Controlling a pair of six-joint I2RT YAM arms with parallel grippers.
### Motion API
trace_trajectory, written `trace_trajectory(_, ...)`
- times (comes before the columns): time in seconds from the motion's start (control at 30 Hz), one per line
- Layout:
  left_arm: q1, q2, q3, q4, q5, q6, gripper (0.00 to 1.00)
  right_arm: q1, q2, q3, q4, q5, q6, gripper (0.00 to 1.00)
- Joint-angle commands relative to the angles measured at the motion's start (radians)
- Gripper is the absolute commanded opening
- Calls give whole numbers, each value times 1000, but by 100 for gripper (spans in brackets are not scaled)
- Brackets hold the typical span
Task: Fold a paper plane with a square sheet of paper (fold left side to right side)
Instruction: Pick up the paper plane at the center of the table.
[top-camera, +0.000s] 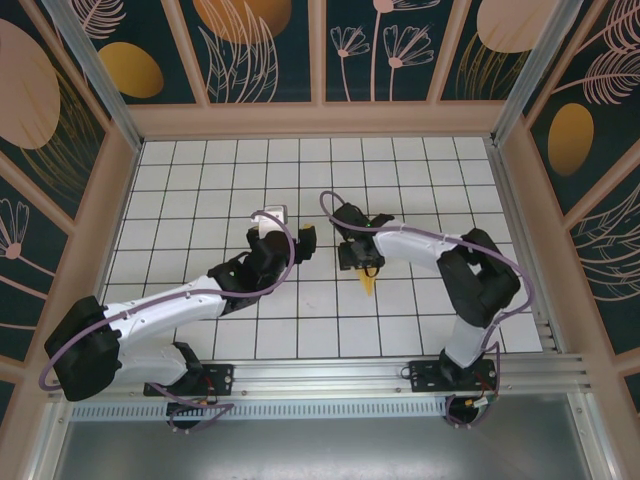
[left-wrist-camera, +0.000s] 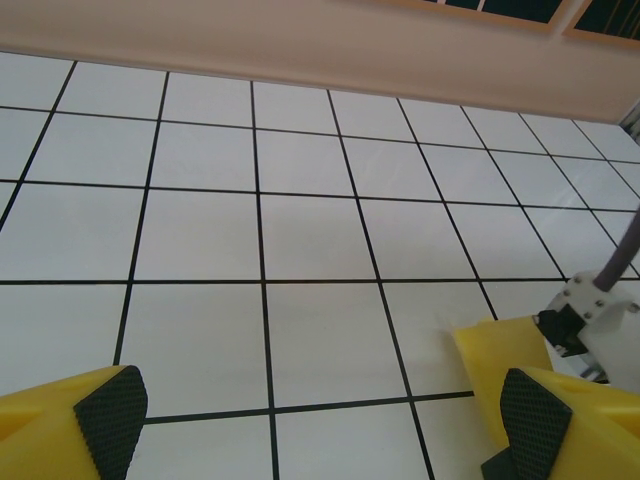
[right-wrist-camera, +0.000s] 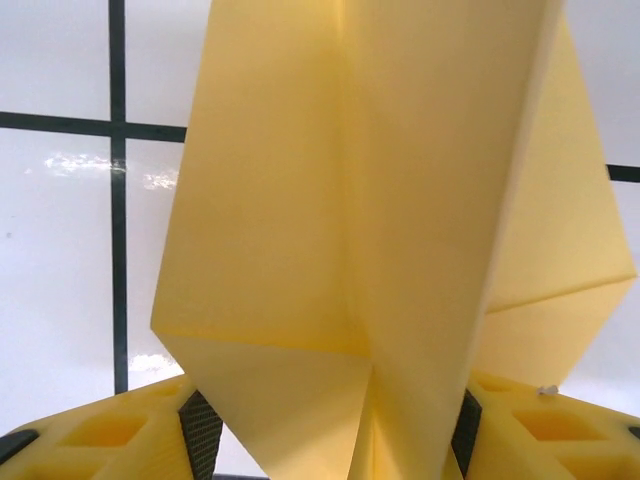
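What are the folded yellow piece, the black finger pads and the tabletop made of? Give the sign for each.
Paper plane: thin matte yellow paper, judging by sharp creases and light showing through layers. Finger pads: probably rubber, black with a fine dimpled texture. Table: glossy white, hard-looking, black grid lines; reflections suggest laminate or tile, unclear which.

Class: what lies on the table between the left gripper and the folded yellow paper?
Nothing: the top view shows bare white tiles between the left gripper and the folded yellow paper.

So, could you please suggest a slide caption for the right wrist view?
Right tool open around the folded yellow paper plane over the white tiled table.
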Motion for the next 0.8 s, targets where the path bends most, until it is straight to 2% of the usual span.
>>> trace_trajectory(0.0, 3, -7, -6, 8, -15, -6, 94, -19, -70, -34, -2, -56, -20, 61)
trace_trajectory(0.27, 3, -1, -4, 6, -13, -8, 94, -29, -70, -82, 32, -107, -27, 60)
trace_trajectory(0.43, 2, -5, -4, 1, -16, -10, 94, -36, -59, -93, 32, -72, -20, 49)
trace_trajectory(0.77, 3, -4, -4, 0, -17, -10, 94, -75, -67, -127, 61, -56, -40, 33)
